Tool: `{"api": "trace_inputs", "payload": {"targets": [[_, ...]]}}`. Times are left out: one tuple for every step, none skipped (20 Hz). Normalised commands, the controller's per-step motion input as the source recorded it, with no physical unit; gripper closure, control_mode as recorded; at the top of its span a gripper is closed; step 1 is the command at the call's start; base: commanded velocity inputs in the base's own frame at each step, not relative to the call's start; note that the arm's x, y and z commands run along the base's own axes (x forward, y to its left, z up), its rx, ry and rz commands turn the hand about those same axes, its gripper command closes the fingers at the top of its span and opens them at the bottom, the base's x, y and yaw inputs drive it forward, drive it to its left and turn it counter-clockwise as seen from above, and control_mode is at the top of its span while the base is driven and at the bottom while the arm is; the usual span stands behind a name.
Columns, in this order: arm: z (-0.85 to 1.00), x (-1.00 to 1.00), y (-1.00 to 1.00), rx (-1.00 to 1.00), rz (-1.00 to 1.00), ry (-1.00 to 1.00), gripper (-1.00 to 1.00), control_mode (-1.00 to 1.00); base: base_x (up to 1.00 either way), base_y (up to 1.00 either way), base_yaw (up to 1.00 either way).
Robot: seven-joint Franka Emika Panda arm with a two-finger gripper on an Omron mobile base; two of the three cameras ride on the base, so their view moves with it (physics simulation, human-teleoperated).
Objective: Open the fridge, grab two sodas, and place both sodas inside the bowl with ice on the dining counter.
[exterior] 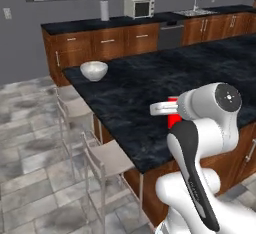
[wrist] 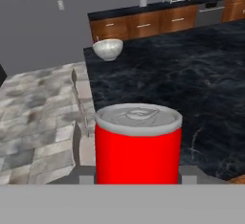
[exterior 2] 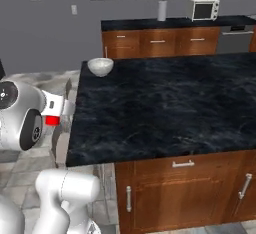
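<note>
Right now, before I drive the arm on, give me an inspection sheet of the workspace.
Surface: dining counter, black marbled top on brown wood cabinets.
Job's things: red can upright in the gripper, held off the counter's near corner; white bowl at the counter's far corner, contents too small to tell.
Clutter: nothing seen on the counter besides the bowl.
Gripper: gripper shut on the can, pointing toward the bowl.
Cables: nothing seen.
Surroundings: stools along the counter's side; microwave and sink on the wall counter; grey tiled floor.
</note>
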Motion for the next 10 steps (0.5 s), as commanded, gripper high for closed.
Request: {"api": "trace_inputs", "payload": {"targets": [[0.0,0.0,0.0,0.0,0.0,0.0,1.0,1.0,0.2,0.91,-0.44],[0.0,0.0,0.0,0.0,0.0,0.0,1.0,1.0,0.21,0.88,-0.45],[0.0,0.0,0.0,0.0,0.0,0.0,1.0,1.0,0.23,0.86,-0.46],[0.0,0.0,0.0,0.0,0.0,0.0,1.0,1.0,0.24,0.84,-0.47],[0.0,0.0,0.0,0.0,0.0,0.0,1.0,1.0,0.25,0.81,-0.47],[0.0,0.0,0.0,0.0,0.0,0.0,1.0,1.0,0.26,0.8,-0.48],[0.0,0.0,0.0,0.0,0.0,0.0,1.0,1.0,0.27,0.79,-0.49],[0.0,0.0,0.0,0.0,0.0,0.0,1.0,1.0,0.26,0.78,-0.49],[0.0,0.0,0.0,0.0,0.0,0.0,1.0,1.0,0.26,0.78,-0.49],[0.0,0.0,0.0,0.0,0.0,0.0,1.0,1.0,0.25,0.78,-0.49]]}}
